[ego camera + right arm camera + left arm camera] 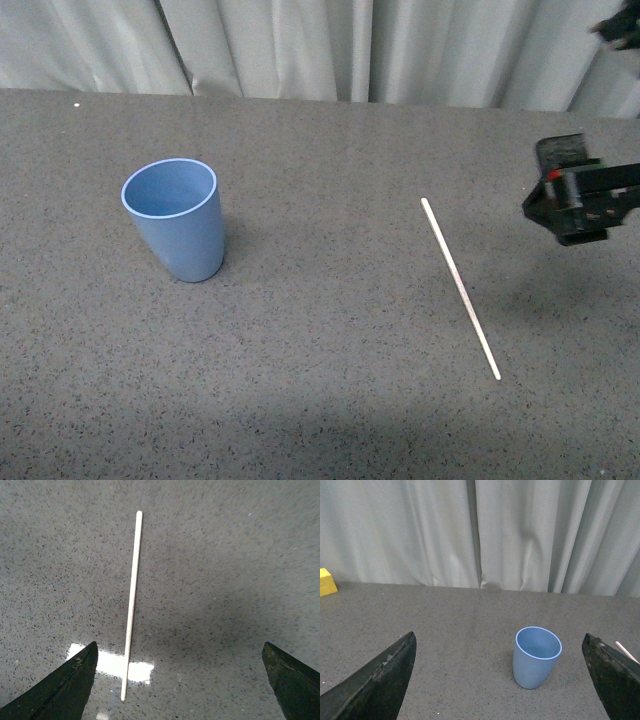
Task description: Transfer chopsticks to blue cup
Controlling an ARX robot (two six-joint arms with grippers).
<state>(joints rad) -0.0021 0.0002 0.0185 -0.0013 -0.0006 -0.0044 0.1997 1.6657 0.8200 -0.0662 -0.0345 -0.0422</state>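
Observation:
The blue cup [176,219] stands upright and empty on the grey speckled table, left of centre. The chopsticks [459,286], one thin cream-white stick, lie flat on the table at centre right, running diagonally. My right gripper [572,205] hovers open above the table, to the right of the stick's far end. In the right wrist view the chopsticks [131,603] lie between the spread fingers [60,690], nearer one of them. The left wrist view shows the blue cup [536,656] ahead between my open left gripper's [502,680] fingertips [382,680], with a chopsticks tip [626,651] at the edge.
Grey-white curtains [330,45] hang behind the table's far edge. A yellow block [327,582] sits at the table's far side in the left wrist view. A bright glare patch [112,666] lies on the table under the stick.

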